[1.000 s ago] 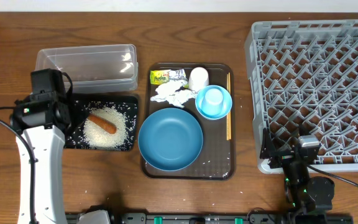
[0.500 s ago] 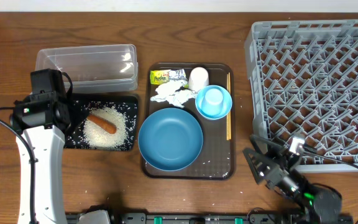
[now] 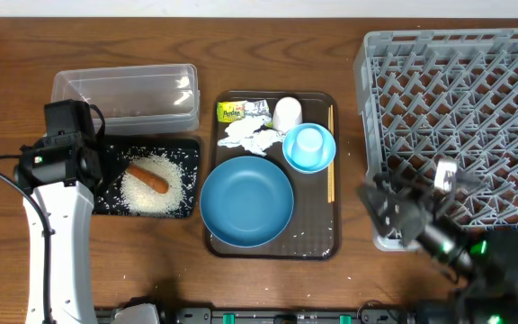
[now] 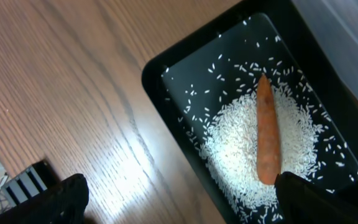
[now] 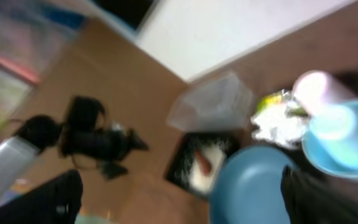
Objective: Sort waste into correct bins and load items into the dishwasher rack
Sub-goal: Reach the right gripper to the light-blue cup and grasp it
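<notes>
White rice (image 3: 162, 193) and an orange carrot stick (image 3: 148, 178) lie in the black tray (image 3: 192, 180), behind which stands the clear tub (image 3: 124, 94). My left gripper (image 4: 182, 208) hangs open over the black tray's left edge, with the carrot stick (image 4: 267, 140) just ahead of it. Tissue (image 3: 248, 135) and the yellow-green wrapper (image 3: 232, 112) lie beside the white cup (image 3: 287, 113). The pale-blue cup (image 3: 308, 140) sits in the small bowl (image 3: 325, 157), by the dark-blue bowl (image 3: 246, 201) and chopsticks (image 3: 331, 153). My right gripper (image 3: 387, 214) is open and empty at the rack's (image 3: 457, 117) front-left corner.
The bowls, cups, tissue, wrapper and chopsticks all rest on a brown serving tray (image 3: 317, 229) between the bins and the rack. A few rice grains lie scattered about the black tray. The right wrist view is motion-blurred and looks left across the dark-blue bowl (image 5: 253, 186).
My right arm has risen from the table's front edge and swung to the rack's front-left corner, pointing left. The left arm and all objects have stayed still.
</notes>
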Motion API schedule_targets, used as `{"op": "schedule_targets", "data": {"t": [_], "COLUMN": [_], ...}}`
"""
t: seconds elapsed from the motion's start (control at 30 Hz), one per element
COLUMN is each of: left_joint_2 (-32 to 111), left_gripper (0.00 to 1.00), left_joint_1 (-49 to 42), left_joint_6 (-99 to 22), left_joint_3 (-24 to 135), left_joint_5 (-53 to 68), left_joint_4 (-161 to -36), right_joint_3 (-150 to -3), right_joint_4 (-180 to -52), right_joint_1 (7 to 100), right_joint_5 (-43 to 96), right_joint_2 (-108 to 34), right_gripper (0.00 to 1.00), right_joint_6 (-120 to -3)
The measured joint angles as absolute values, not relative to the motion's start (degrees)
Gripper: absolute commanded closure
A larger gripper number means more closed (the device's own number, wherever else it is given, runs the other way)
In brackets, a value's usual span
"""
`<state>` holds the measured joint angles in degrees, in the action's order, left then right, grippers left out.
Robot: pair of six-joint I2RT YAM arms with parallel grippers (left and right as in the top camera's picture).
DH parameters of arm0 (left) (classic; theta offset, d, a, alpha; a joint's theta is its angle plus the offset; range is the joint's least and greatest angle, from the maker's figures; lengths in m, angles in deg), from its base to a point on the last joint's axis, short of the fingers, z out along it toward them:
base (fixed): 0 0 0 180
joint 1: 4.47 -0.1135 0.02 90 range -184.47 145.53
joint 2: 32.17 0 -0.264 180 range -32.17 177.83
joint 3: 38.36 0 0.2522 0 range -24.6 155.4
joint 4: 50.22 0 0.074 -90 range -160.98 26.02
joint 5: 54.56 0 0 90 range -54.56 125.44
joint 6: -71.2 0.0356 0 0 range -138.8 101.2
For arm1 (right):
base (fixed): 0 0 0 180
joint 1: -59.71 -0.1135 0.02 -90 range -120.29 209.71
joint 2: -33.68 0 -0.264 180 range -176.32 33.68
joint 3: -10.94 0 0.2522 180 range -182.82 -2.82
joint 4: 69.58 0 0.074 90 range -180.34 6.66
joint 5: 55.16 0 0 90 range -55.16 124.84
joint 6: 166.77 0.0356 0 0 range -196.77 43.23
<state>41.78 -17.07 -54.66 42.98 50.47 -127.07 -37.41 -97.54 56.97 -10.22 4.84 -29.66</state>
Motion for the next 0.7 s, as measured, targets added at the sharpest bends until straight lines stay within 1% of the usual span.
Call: {"op": "schedule_targets", "data": {"t": [0.13, 0.2, 0.23, 0.3, 0.4, 0.5, 0.6, 0.7], "left_joint_2": [41.78, 41.81, 41.81, 41.81, 41.81, 41.83, 41.83, 41.83], "left_gripper": [0.02, 0.02, 0.02, 0.02, 0.02, 0.02, 0.02, 0.02], "left_joint_1": [-17.07, -17.07, -17.07, -17.07, -17.07, -17.07, -17.07, -17.07], "left_joint_6": [-54.63, -54.66, -54.66, -54.66, -54.66, -54.66, -54.66, -54.66], "left_joint_3": [42.98, 42.98, 42.98, 42.98, 42.98, 42.98, 42.98, 42.98], "left_joint_5": [50.47, 50.44, 50.44, 50.47, 50.47, 50.47, 50.47, 50.47], "left_joint_4": [-127.05, -127.10, -127.03, -127.03, -127.05, -127.07, -127.05, -127.03], "right_joint_3": [-54.08, -61.47, -65.99, -71.33, -78.21, -82.56, -84.20, -84.29], "right_joint_4": [-115.79, -124.20, -129.08, -133.95, -137.60, -136.47, -134.59, -134.35], "right_joint_1": [54.63, 50.58, 47.17, 42.06, 34.52, 29.38, 26.47, 25.99], "right_joint_5": [-6.72, -0.86, 4.69, 12.82, 24.47, 32.80, 39.53, 43.59], "right_joint_2": [-11.40, -19.12, -24.04, -30.72, -41.13, -50.33, -57.65, -62.39], "right_gripper": [0.01, 0.01, 0.01, 0.01, 0.01, 0.01, 0.01, 0.01], "right_joint_6": [-43.23, -48.81, -50.88, -53.29, -55.61, -56.59, -56.85, -55.28]}}
